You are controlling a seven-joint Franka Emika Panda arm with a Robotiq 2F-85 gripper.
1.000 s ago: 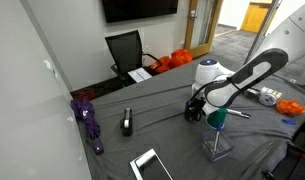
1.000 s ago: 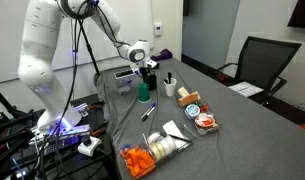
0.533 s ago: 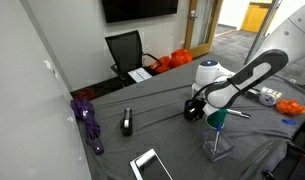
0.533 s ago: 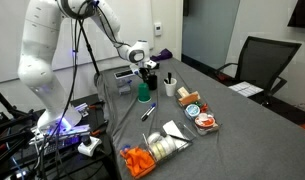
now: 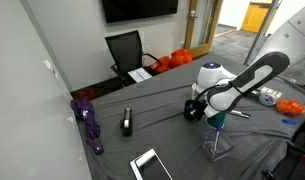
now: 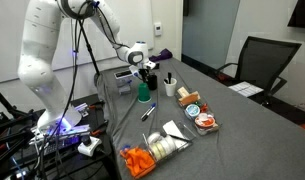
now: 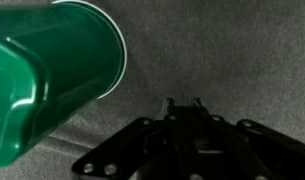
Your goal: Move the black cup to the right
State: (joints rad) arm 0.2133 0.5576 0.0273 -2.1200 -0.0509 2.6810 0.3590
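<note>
Minor displacement only. The white-and-black jointed robot arm (image 5: 247, 76) has shifted: in an exterior view its forearm and rounded wrist housing sit marginally lower and further right than a second ago. The black two-finger gripper (image 6: 146, 66) has closed.

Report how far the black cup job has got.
Done: the black cup is grasped. In hand: the end effector hangs beside a green cup, with the black cup's rim between its fingers. Left: the black cup is in the gripper, so moving it right apparently remains.
</note>
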